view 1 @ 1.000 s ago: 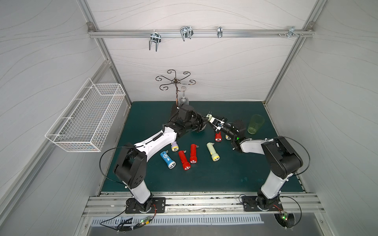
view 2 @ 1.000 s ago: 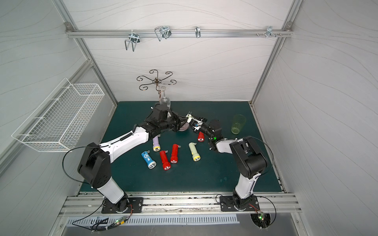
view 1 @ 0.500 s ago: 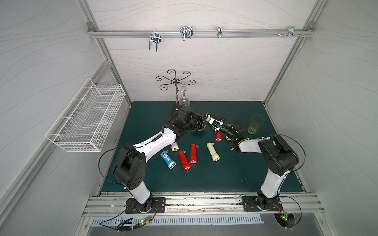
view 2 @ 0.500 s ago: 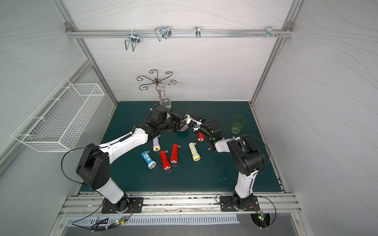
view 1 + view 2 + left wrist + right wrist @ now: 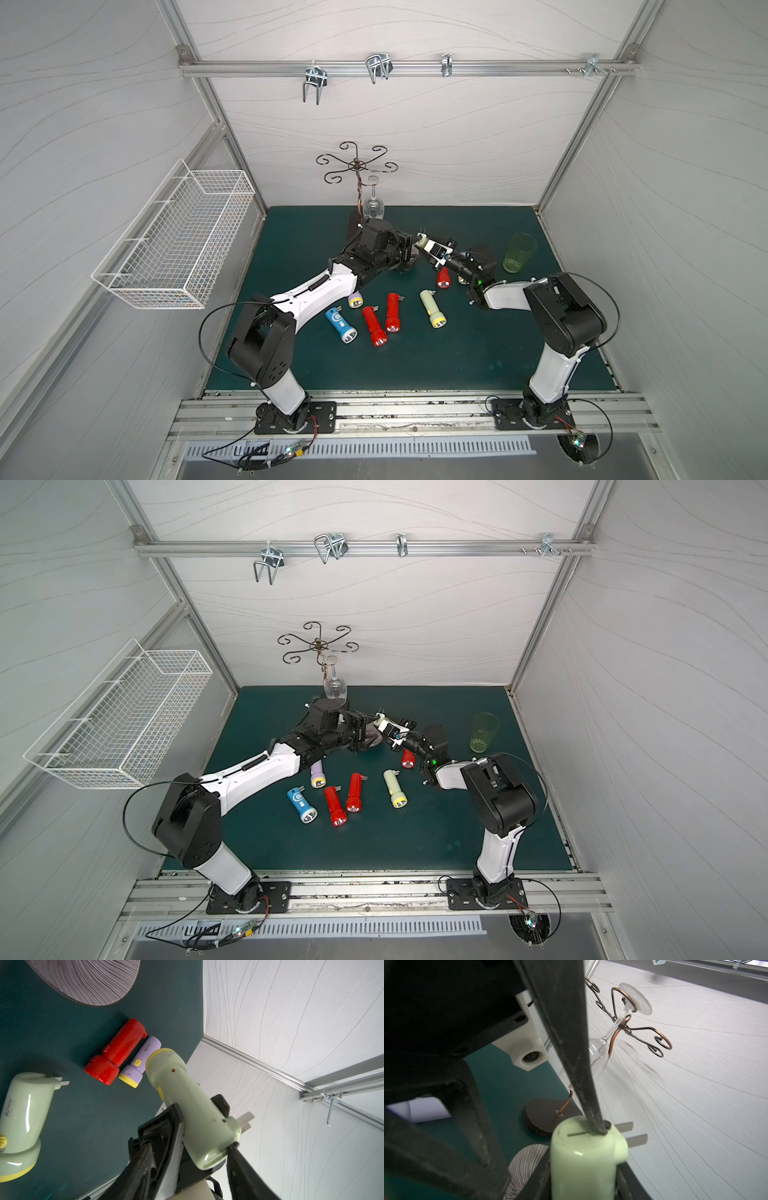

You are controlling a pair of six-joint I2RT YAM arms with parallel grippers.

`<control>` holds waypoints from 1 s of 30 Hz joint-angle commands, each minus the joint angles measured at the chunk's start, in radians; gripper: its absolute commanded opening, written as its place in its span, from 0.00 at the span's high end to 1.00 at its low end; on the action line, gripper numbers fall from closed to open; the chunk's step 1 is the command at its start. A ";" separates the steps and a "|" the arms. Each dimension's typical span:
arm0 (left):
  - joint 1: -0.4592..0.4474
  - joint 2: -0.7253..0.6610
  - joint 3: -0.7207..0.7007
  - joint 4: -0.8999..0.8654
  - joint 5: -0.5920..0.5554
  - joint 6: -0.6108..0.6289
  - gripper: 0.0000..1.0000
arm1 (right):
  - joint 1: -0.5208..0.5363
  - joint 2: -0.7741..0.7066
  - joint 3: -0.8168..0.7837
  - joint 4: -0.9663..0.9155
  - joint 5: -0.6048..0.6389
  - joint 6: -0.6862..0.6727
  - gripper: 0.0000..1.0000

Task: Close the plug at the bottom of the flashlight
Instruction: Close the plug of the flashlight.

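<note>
**Near field.** Several loose flashlights lie on the dark green mat (image 5: 457,353), among them a blue one (image 5: 340,324), two long red ones (image 5: 374,326) and a pale green one with a yellow head ring (image 5: 432,307). None touches either gripper.

**Work point.** The right gripper (image 5: 584,1163) is clamped across the barrel of the pale green plastic flashlight (image 5: 193,1105). It holds the flashlight clear of the mat, base end toward the left arm. The plug, two flat metal prongs (image 5: 636,1139), stands folded out sideways from the base, so it is not yet closed. The left gripper (image 5: 413,251) has its jaws apart and holds nothing. One fingertip (image 5: 598,1126) rests on the end cap beside the plug's hinge, next to a narrow slot.

**Recommendation.**
- Shift that fingertip onto the outer face of the prongs and swing them about the hinge toward the base.
- Press broadly in line with the barrel so the load goes into the right grip and does not twist the flashlight.
- The prongs look thin and smooth, so use the finger's flat side. A pointed contact would likely skid off.
- Hold the right grip firm, and judge the step done only when the prongs lie flush.

**Far field.** A ribbed grey dish (image 5: 89,978) lies on the mat close to the work point. A clear wine glass (image 5: 372,205) hangs on a scrolled wire stand (image 5: 356,166) close behind the left wrist, so avoid backing into it. A green translucent tumbler (image 5: 518,251) stands well apart.
</note>
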 commanded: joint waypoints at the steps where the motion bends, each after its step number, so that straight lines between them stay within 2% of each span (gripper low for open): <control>1: 0.002 -0.043 0.000 0.103 -0.020 -0.067 0.40 | 0.017 -0.015 0.027 0.021 -0.045 0.001 1.00; 7: 0.002 -0.074 -0.028 0.125 -0.026 -0.084 0.48 | 0.016 -0.015 0.030 0.003 -0.035 -0.011 1.00; 20: 0.002 -0.027 -0.004 0.094 -0.013 -0.080 0.50 | 0.041 -0.035 0.028 -0.008 -0.028 -0.074 1.00; 24: 0.004 -0.017 -0.008 0.089 -0.017 -0.081 0.57 | 0.043 -0.048 0.028 -0.008 -0.040 -0.076 1.00; 30: 0.003 -0.004 0.005 0.077 -0.009 -0.071 0.60 | 0.047 -0.055 0.042 -0.008 -0.051 -0.082 1.00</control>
